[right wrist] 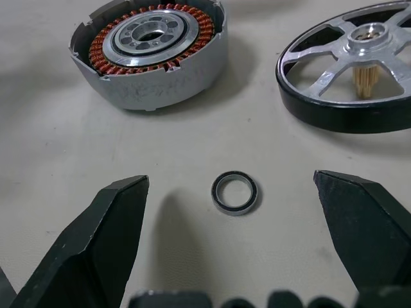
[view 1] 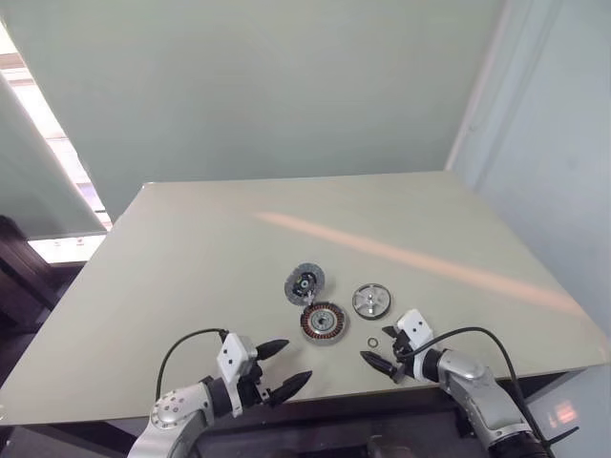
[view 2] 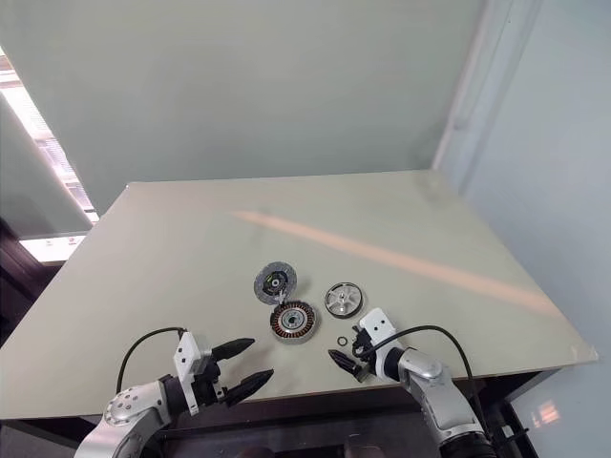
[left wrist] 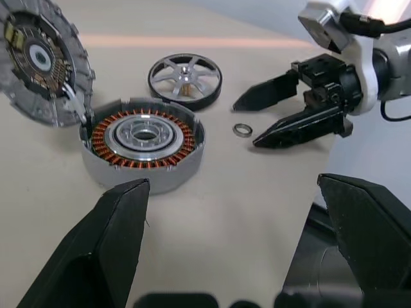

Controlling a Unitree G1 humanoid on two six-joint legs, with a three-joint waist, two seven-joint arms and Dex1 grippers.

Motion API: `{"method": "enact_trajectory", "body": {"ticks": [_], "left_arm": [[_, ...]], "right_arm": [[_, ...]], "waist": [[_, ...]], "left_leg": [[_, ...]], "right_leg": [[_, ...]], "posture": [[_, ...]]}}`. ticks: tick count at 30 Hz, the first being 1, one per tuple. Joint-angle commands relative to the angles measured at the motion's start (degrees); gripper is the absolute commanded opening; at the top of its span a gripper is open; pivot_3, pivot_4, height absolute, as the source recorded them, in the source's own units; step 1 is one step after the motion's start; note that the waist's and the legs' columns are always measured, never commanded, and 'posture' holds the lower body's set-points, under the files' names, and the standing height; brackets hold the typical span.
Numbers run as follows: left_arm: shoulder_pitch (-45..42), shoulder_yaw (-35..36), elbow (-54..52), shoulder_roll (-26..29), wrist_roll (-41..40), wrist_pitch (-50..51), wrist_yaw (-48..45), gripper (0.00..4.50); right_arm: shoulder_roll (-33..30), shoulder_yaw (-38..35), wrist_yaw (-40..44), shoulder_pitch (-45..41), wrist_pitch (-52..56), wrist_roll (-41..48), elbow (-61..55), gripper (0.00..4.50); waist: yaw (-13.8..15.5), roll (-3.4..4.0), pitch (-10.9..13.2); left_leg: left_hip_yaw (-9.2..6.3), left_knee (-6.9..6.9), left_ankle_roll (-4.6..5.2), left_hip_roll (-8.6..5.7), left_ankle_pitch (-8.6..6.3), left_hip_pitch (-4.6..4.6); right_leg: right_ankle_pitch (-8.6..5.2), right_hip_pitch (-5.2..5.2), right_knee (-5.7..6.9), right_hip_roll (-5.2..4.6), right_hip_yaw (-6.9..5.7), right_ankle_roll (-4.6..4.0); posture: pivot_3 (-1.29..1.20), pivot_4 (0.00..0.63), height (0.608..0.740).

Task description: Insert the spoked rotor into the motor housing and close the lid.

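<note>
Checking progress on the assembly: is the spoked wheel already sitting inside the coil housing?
No. The spoked wheel lies on the table beside the coil housing, whose centre is empty.

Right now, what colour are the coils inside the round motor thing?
Reddish-brown copper, in the motor housing; clearest in the right wrist view.

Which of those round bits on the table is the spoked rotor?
On the pale table, three discs sit near the front edge. The spoked rotor is the rightmost one, beside the motor housing. It alone is a shiny silver wheel with open spokes, without copper coils.
</note>
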Motion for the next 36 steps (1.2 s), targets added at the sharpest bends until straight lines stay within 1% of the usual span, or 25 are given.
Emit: {"method": "enact_trajectory", "body": {"ticks": [1,10,11,13,17,21,22,29,33,36], "left_arm": [[-0.8,-0.2,-0.3,0.3,0.4,-1.5,-0.7,4.47],[-1.2,-0.6,0.7,0.8,1.3,-2.2,-1.3,4.47],[-1.2,-0.6,0.7,0.8,1.4,-2.2,-1.4,4.49],[-1.2,-0.6,0.8,0.8,1.5,-2.3,-1.4,4.50],[-1.2,-0.6,1.0,0.8,1.6,-2.5,-1.5,4.50],[-1.2,-0.6,1.2,0.8,1.6,-2.8,-1.5,4.50],[-1.3,-0.6,1.3,0.8,1.6,-2.9,-1.5,4.50],[-1.5,-0.5,1.9,0.7,1.6,-3.3,-1.5,4.50],[-1.7,0.1,2.8,0.7,1.6,-4.0,-1.2,4.50],[-2.2,0.7,3.7,0.7,1.6,-4.6,-0.9,4.50]], "right_arm": [[0.2,-0.1,0.3,-1.0,0.0,-0.1,-0.4,4.50],[1.1,-0.1,-0.2,-1.4,0.1,-0.1,1.4,4.50],[1.2,-0.1,-0.3,-1.4,0.2,-0.1,1.5,4.33],[1.3,-0.1,-0.3,-1.4,0.4,-0.2,1.7,3.91],[1.4,0.0,-0.5,-1.5,0.4,-0.5,2.3,2.53],[1.3,-0.1,-0.6,-1.6,0.2,-0.7,2.7,1.04],[1.4,-0.2,-0.7,-1.7,0.1,-0.8,2.8,0.79],[1.7,-1.5,-1.0,-1.9,1.0,0.3,1.0,0.80],[1.6,-2.8,-2.8,-1.5,5.9,1.9,-5.7,0.80],[0.8,-1.9,-2.9,-1.9,11.6,2.5,-11.8,0.80]], "waist": [[0.0,0.00,0.0],[0.0,-0.01,0.0],[0.0,-0.01,0.0],[0.0,0.00,0.0],[0.0,-0.01,0.0],[0.0,-0.01,0.0],[0.0,-0.01,0.0],[-0.1,-0.01,0.0],[0.0,0.00,0.0],[0.0,0.01,0.0]], "left_leg": [[0.00,0.00,0.00,0.00,0.00,0.00],[0.01,0.01,0.00,0.00,0.00,0.04],[0.01,0.01,0.00,0.00,0.00,0.05],[0.00,0.01,0.00,0.01,0.00,0.06],[0.00,0.01,0.00,0.01,0.00,0.07],[-0.01,-0.01,0.00,0.01,0.00,0.07],[-0.01,-0.01,0.00,0.00,0.00,0.07],[0.00,0.01,0.00,0.01,0.00,0.08],[0.00,0.01,0.00,0.01,0.00,0.07],[0.00,0.01,0.00,0.01,0.00,0.03]], "right_leg": [[0.00,0.00,0.00,0.00,0.00,0.00],[0.00,0.04,0.00,0.00,0.00,0.00],[0.00,0.04,0.00,0.00,0.00,0.00],[0.00,0.06,0.01,0.00,0.00,0.00],[0.00,0.06,0.01,0.00,-0.01,0.00],[0.00,0.06,0.01,0.01,-0.01,0.00],[0.00,0.06,0.01,0.01,-0.01,0.00],[0.00,0.07,0.01,0.01,-0.01,0.00],[0.00,0.06,0.02,0.01,0.00,0.00],[0.00,0.03,0.03,0.01,0.00,0.00]], "posture": [[0.00,0.000,0.740],[0.00,0.000,0.740],[0.00,0.000,0.740],[0.00,0.000,0.740],[0.00,0.000,0.740],[0.00,0.000,0.740],[0.00,0.000,0.740],[0.00,0.000,0.740],[0.00,0.000,0.740],[0.00,0.000,0.740]]}}
